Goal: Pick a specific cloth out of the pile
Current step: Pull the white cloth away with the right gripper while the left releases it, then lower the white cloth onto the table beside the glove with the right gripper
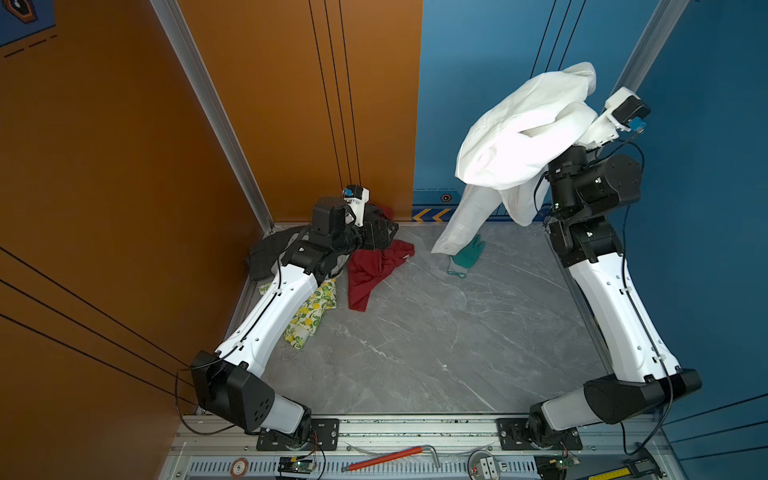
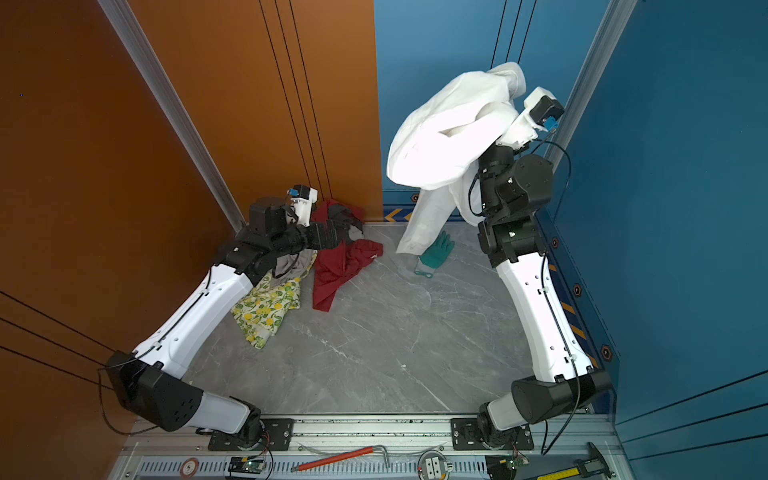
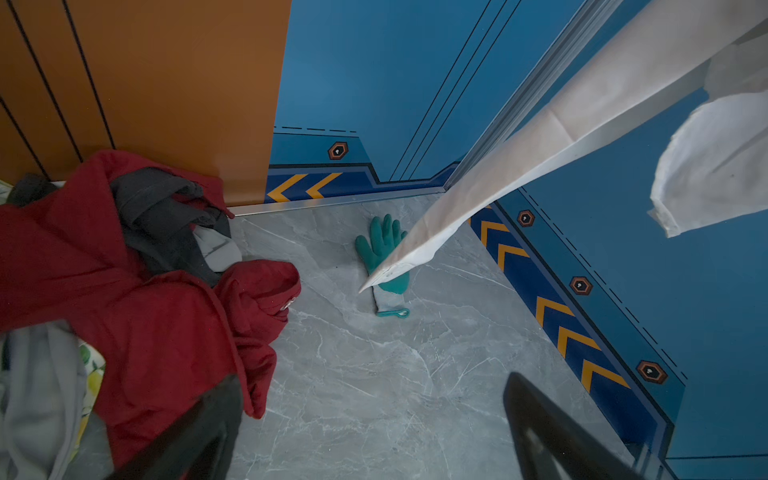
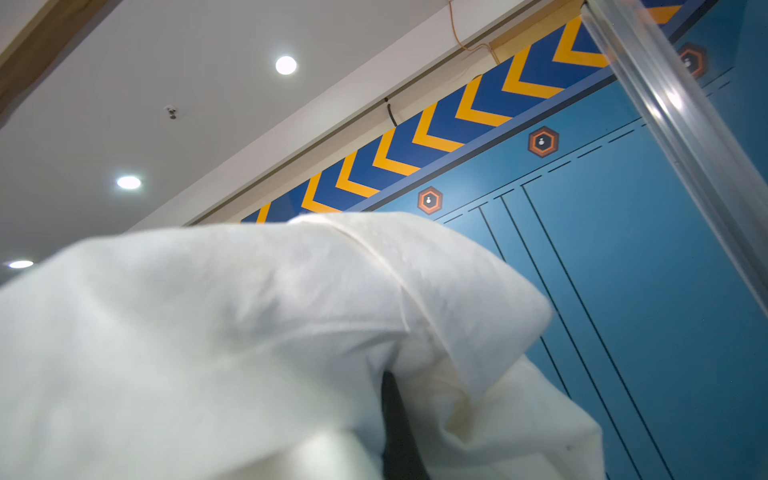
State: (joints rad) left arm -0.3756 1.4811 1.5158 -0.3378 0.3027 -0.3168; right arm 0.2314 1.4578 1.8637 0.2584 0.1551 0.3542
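grey marbled counter (image 1: 415,353) fills the cell floor, with an orange wall (image 1: 104,145) on the left of both top views and a blue wall (image 1: 478,62) behind. you have the cloth (image 1: 519,133) clear of the pile (image 1: 361,274): it hangs high in the upper right of both top views, bunched over the wrist of the right arm (image 1: 602,299). the right jaws are buried in it there; in the right wrist view one dark finger (image 4: 395,424) shows among white folds, and they are clamped tight on that fabric. one long tail (image 3: 519,166) droops toward the counter, its tip lying across the green glove (image 3: 380,241) in the left wrist view; whether it touches, you cannot tell. the left jaws stand wide and empty, low in the left wrist view, over bare counter beside the red cloth (image 3: 166,324). that red cloth, a dark grey piece (image 3: 166,216) and a lemon-print piece (image 1: 309,311) sit in the corner under the left arm (image 1: 274,307). by the look of it the picking is done; what's left is to carry the cloth off without dragging the glove.
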